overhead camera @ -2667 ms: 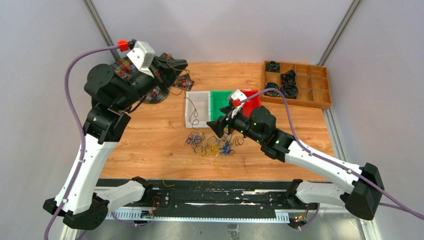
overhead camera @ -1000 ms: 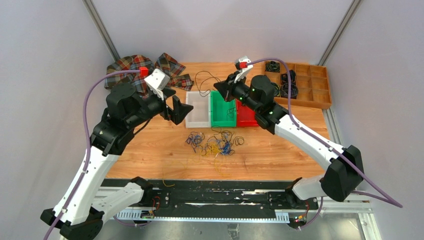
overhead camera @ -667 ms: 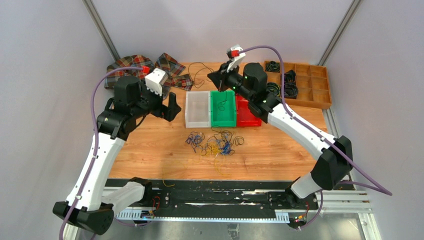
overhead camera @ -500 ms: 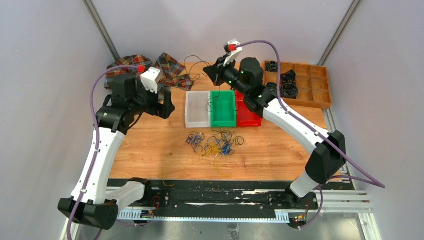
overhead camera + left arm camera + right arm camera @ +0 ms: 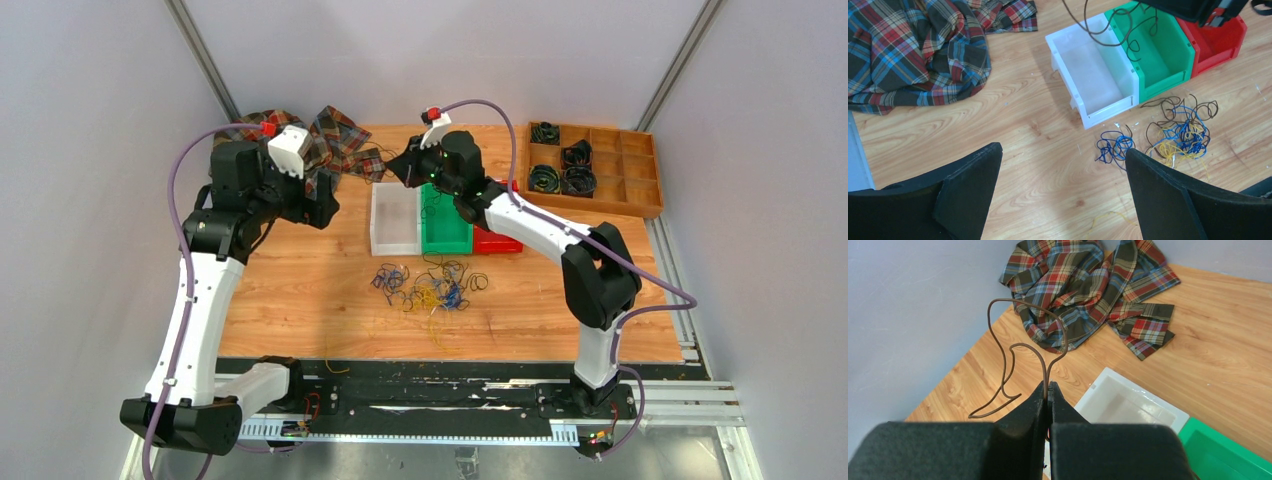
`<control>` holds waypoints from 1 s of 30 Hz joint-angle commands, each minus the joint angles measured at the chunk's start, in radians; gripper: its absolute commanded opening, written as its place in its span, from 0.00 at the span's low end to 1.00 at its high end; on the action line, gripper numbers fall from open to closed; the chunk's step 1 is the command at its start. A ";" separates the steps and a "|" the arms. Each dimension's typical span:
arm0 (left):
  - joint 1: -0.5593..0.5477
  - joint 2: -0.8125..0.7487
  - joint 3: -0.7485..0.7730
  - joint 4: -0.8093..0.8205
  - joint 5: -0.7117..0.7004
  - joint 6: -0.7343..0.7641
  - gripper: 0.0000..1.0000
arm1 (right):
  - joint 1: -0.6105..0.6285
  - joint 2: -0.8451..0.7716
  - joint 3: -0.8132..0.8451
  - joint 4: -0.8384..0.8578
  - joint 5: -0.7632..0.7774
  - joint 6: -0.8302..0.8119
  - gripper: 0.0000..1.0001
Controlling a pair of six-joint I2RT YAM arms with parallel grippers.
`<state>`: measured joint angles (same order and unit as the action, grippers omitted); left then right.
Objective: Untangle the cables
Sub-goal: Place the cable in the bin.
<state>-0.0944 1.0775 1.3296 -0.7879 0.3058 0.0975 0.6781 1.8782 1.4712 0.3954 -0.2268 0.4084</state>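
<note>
One strand is off the counter [image 5: 1023,130], and that is where you can lose it. Left of the white bin [image 5: 1098,80] lies the plaid cloth [image 5: 913,50]; swing toward it and the wire's springy loops could hook its folds. Your left gripper [image 5: 1063,160] hangs empty, fingers wide apart, just left of the white bin, so it steadies nothing. Above the bin's far left corner your right gripper [image 5: 1048,387] is pinched tight on the brown wire [image 5: 1047,372]; the hold is at the fingertips on a hair-thin strand, so a jerk may slip it. Its free end dangles over the bin's right wall, and releasing now could drape it across the rim. The other cables [image 5: 1180,132] sit knotted on the counter just nearside of the white bin.
</note>
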 commanded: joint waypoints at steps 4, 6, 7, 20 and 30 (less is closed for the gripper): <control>0.025 -0.032 0.016 0.040 -0.027 -0.028 0.98 | 0.010 -0.001 0.159 0.066 -0.036 0.037 0.01; 0.065 -0.016 0.080 0.020 -0.045 -0.073 0.98 | 0.012 0.001 0.192 0.073 -0.048 0.046 0.01; 0.093 -0.006 0.125 0.005 -0.022 -0.091 0.98 | 0.012 0.003 0.206 0.077 -0.054 0.054 0.01; 0.147 0.017 0.139 -0.040 0.047 -0.073 0.98 | 0.020 0.059 0.025 0.131 -0.011 0.082 0.01; 0.147 -0.005 0.107 -0.013 0.065 -0.051 0.98 | 0.034 0.047 -0.081 -0.103 0.127 -0.038 0.01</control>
<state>0.0441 1.0901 1.4399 -0.8188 0.3382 0.0353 0.6941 1.9541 1.3808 0.4030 -0.1886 0.4465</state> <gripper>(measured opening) 0.979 0.011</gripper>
